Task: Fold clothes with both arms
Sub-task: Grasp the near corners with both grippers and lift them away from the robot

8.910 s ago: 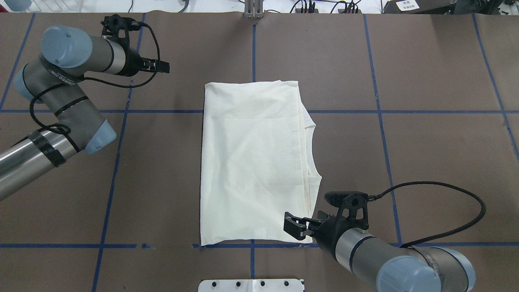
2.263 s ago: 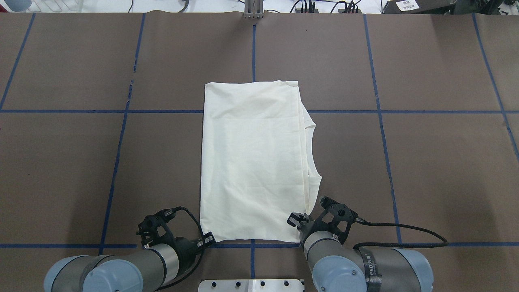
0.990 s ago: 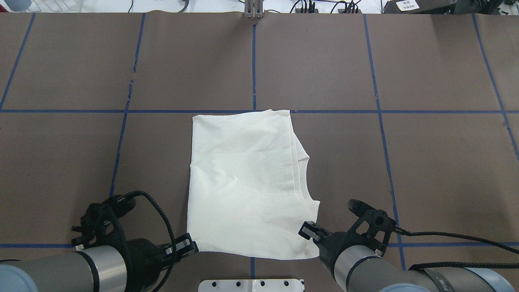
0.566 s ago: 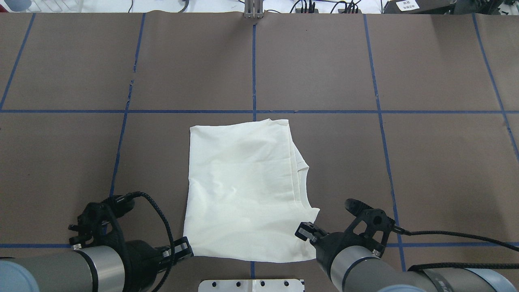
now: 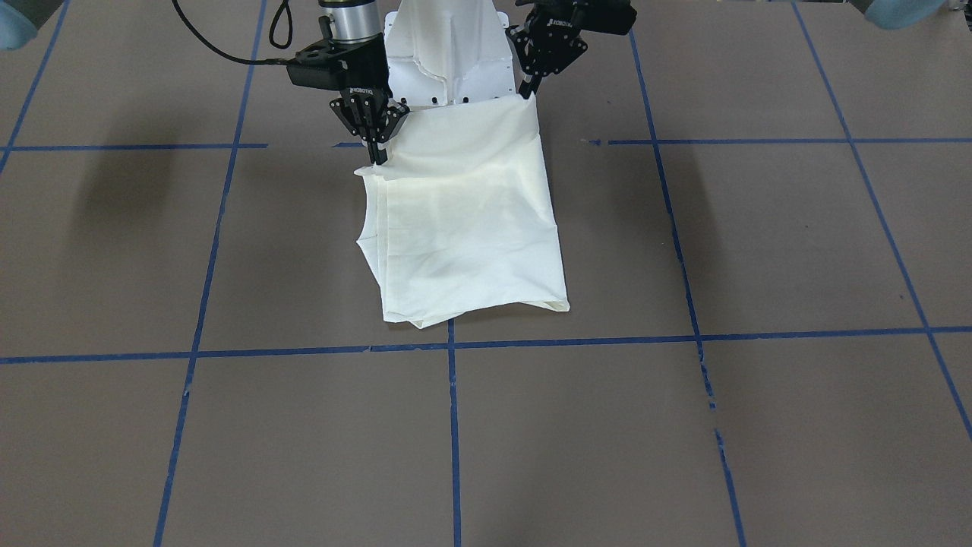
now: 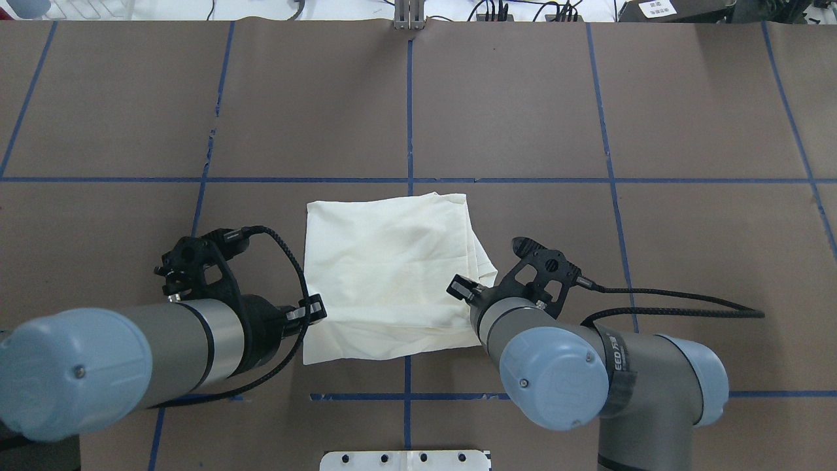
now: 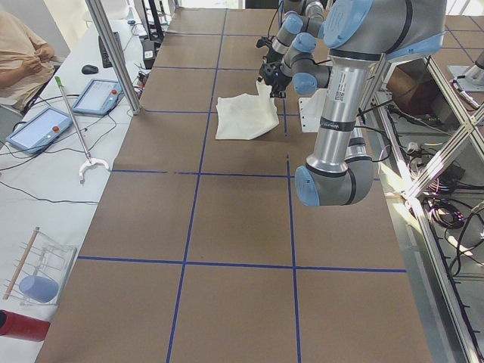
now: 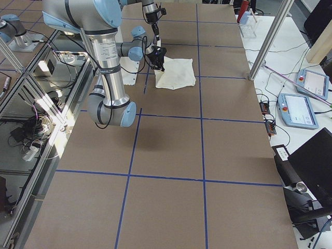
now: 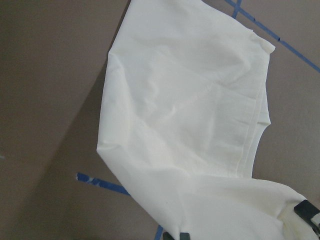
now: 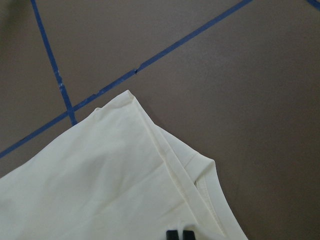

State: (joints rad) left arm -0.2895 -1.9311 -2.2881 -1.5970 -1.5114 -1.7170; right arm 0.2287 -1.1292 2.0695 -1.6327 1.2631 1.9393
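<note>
T-shirt: One cream T-shirt is lying folded in the middle of the table, on the robot's side of the crosswise tape line. Its far part is resting flat, while its near edge is hanging raised off the surface between the two hands. Only plain cream cloth is showing.
Left hand: The left hand is pinching the T-shirt's near left corner, fingers closed on the cloth, and is holding it above the table.
Right hand: The right hand is gripping the near right corner the same way. Its fingertips are pressing together on the fabric just beside the stacked seams and the neckline.
T-shirt against the hands: The cloth is stretching in a raised band from one hand to the other. From there it is sloping down, away from the robot, to the flat far edge, which is sitting well apart from both hands.
Arms: The left arm and the right arm are reaching in from the robot's side, one at each side of the T-shirt.
Count: I am counting one T-shirt, two arms and two hands.
Table: Blue tape lines are marking a grid across the brown covering, and a white base plate is showing at the near edge.
</note>
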